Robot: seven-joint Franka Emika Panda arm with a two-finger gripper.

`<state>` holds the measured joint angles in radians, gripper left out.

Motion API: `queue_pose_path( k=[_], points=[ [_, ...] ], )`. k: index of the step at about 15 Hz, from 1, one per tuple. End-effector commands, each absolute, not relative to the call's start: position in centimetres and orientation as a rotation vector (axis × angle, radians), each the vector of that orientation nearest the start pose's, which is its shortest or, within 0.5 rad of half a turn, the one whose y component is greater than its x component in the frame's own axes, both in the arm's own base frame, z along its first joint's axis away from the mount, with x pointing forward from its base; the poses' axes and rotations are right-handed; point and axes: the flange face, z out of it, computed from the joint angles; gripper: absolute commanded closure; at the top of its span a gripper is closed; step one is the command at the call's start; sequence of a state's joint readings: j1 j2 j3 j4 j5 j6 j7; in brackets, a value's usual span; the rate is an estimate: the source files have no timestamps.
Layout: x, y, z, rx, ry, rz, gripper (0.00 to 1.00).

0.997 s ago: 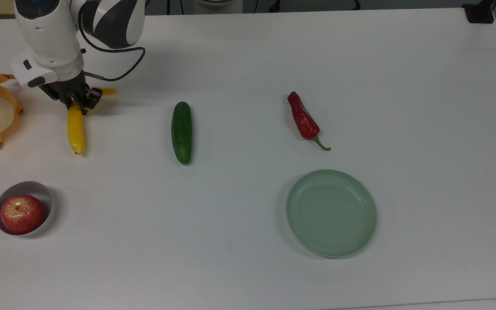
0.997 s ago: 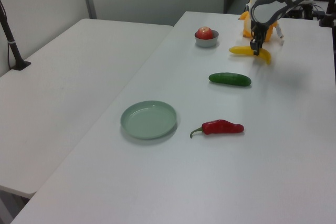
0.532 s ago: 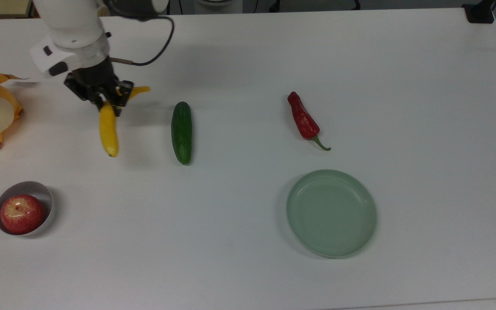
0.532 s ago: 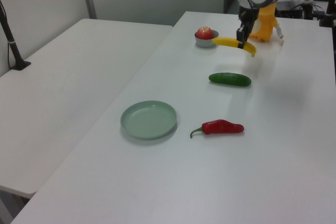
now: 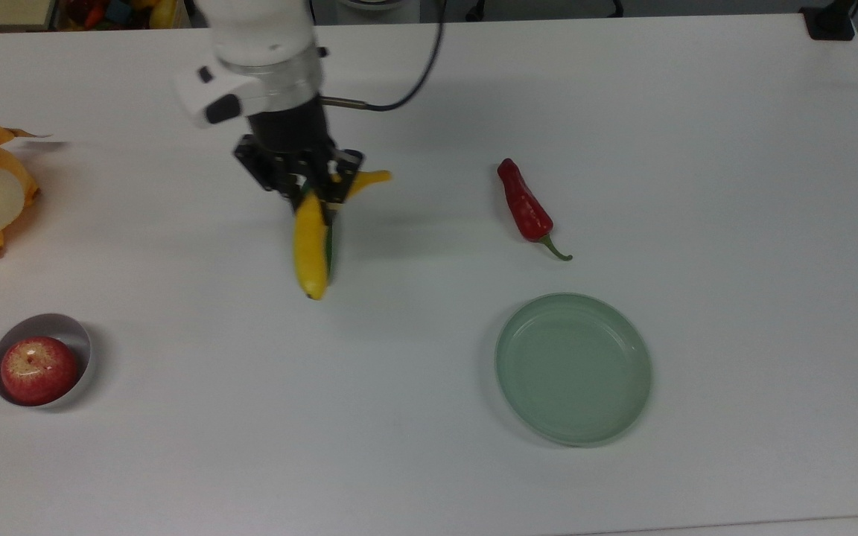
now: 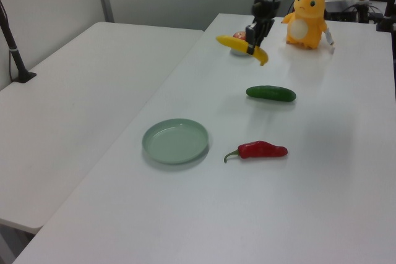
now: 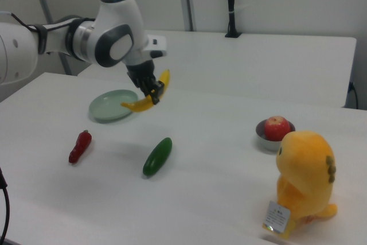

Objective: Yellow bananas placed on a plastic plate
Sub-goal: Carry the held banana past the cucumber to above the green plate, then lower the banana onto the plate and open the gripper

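Banana [image 5: 310, 246] aloft, pinched in gripper [image 5: 315, 187] above cucumber [image 6: 271, 93]. Pickup done; plate [image 5: 573, 368] empty, drop-off left.

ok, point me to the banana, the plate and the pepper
banana [image 5: 309, 249], top view, middle of its yellow body
plate [image 5: 573, 370], top view, centre of its green floor
pepper [image 5: 524, 205], top view, middle of its red body

A cucumber [image 6: 271, 93], red pepper [image 6: 262, 150], orange plush toy [image 6: 305, 20] and an apple [image 5: 38, 370] in a bowl [image 5: 77, 337] are lying on the white table [image 5: 697, 149].
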<state>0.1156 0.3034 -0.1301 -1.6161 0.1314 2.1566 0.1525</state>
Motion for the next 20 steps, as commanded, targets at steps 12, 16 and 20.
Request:
queue_pose_path(
  k=[12,16,20],
  points=[
    [71.3,22.2,40.7,-2.893,0.602,-0.279,1.0],
    [71.7,25.3,37.6,-2.868,0.563,-0.352,1.0],
    [71.9,26.5,35.7,-2.849,0.544,-0.398,1.0]
  ],
)
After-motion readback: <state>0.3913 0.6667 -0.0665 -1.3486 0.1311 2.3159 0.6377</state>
